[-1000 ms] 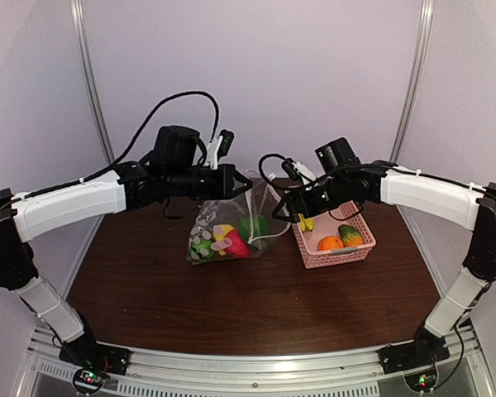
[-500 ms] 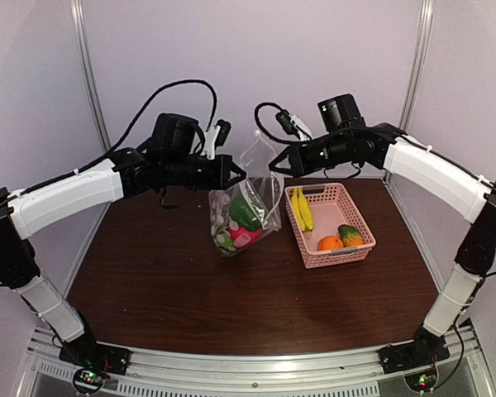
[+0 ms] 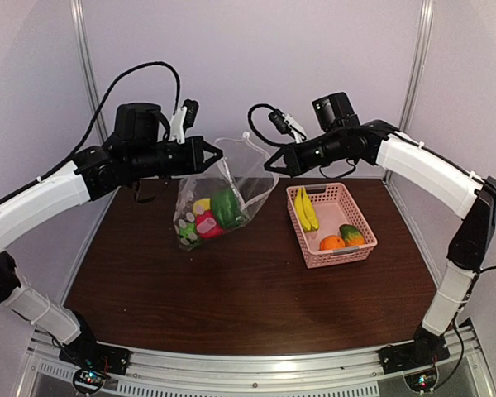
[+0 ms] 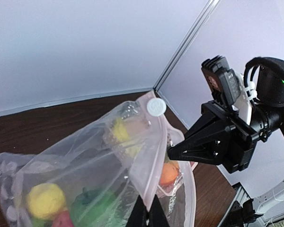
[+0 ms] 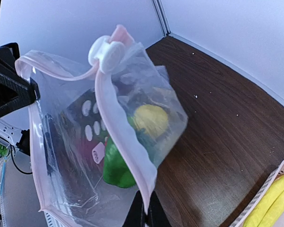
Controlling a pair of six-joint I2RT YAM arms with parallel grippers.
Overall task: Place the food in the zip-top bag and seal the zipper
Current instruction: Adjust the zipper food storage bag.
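Above the back half of the table [image 3: 231, 306], the bag [image 3: 244, 186] hangs in the air between the two arms. The left gripper [image 3: 217, 155] is clamped on its pink rim from one side. The right gripper [image 3: 270, 166] is clamped on the same rim from the other, tip facing tip with a short stretch of plastic between.

The zipper [image 4: 149, 156] runs from one pinch to the other, roughly left to right, humped upward with the white slider [image 4: 156, 107] at its crest. The bag sags down and toward the left arm. Low inside it sit a green pepper [image 3: 225, 207] and a red-pink fruit [image 3: 205, 225] (a yellow piece too, which I cannot name). Whether its bottom touches the wood I cannot tell.

Food remains outside the bag, in the pink basket [image 3: 343, 255]. It holds bananas [image 3: 305, 209], an orange [image 3: 331, 242] and an orange-green piece [image 3: 352, 235].

The basket lies below the right gripper and off to its outer side, well apart from the left one. The bananas lie along the wall nearest the bag, with their long axis running from the near edge of the table toward the far one.

So the right arm looks the nearer one for the next pick. It would first have to let go of the rim, leaving the left pinch alone to carry the bag, and the mouth might then droop shut.
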